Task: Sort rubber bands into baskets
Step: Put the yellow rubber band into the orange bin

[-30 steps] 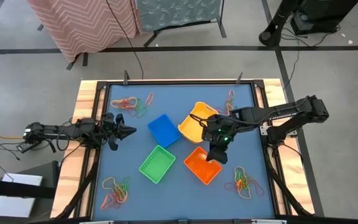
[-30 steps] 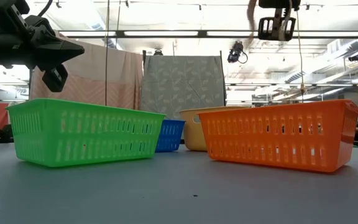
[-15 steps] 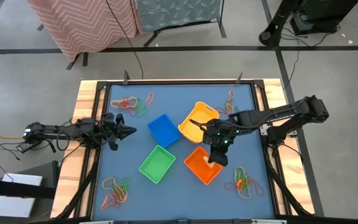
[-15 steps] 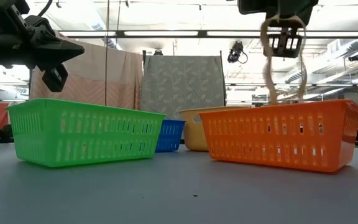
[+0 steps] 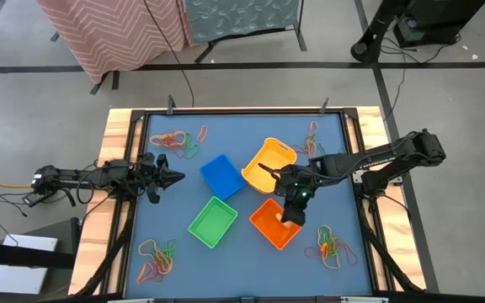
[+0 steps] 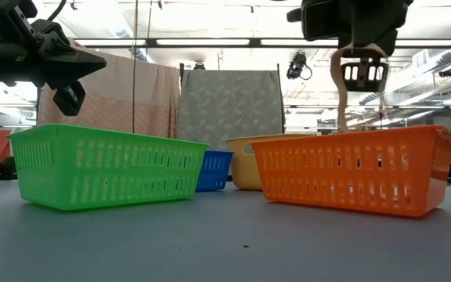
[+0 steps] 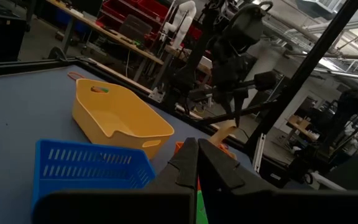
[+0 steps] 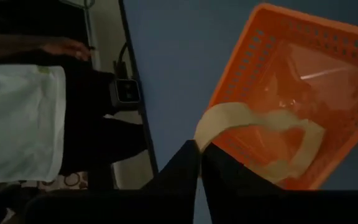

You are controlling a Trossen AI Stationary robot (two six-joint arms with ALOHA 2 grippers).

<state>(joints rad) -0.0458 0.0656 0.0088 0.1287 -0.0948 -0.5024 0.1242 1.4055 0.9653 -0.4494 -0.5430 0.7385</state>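
Note:
My right gripper [image 5: 291,212] hangs over the orange basket [image 5: 272,224], holding a pale yellowish rubber band [image 8: 263,134] that loops down into the basket; it also shows in the low view [image 6: 340,88]. My left gripper [image 5: 175,177] is shut and empty above the table's left side, beside the blue basket [image 5: 221,175]. The yellow basket [image 5: 268,164] and the green basket [image 5: 213,221] stand on the table around them. Heaps of coloured rubber bands lie at the far left [image 5: 178,143], near left [image 5: 158,257], near right [image 5: 331,246] and far right [image 5: 312,133]. My right gripper pinches the band's upper end [image 8: 205,129] between its two fingers, which point down from above. The band hangs slack below them as an open loop, and its lower part [image 8: 303,146] lies inside the orange basket, behind the basket's wall in the low view.
The four baskets stand close together mid-table. A raised black frame [image 5: 242,111] edges the blue table top. A person in a white top [image 8: 23,118] stands beyond the table's edge in the right wrist view.
My right gripper has come down over the orange basket and a little toward the table's near edge, and is starting to open. The band has gone from hanging high above the basket to hanging with its lower part inside it.

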